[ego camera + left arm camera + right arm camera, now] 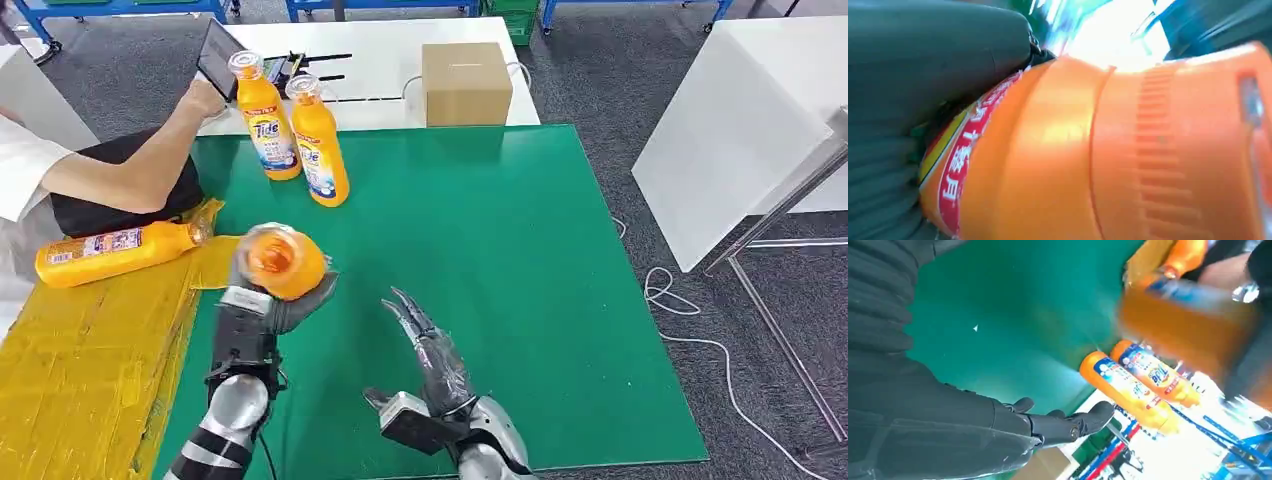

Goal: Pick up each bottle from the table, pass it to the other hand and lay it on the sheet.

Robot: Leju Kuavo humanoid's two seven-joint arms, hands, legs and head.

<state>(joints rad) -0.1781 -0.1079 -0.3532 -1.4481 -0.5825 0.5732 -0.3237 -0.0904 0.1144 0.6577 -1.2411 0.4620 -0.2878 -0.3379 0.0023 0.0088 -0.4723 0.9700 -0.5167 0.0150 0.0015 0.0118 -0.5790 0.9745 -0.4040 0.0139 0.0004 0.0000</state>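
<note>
Bottle (283, 262), contents unclear, in left hand (262, 312).

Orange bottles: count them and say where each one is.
4. Two standing bottles side by side at the green mat's far edge, one lying bottle on the yellow sheet, one held bottle in the left hand. Others may be hidden.

Grey carpet floor (600, 60), white tables (740, 120), blue-framed benches (120, 8) behind.
</note>
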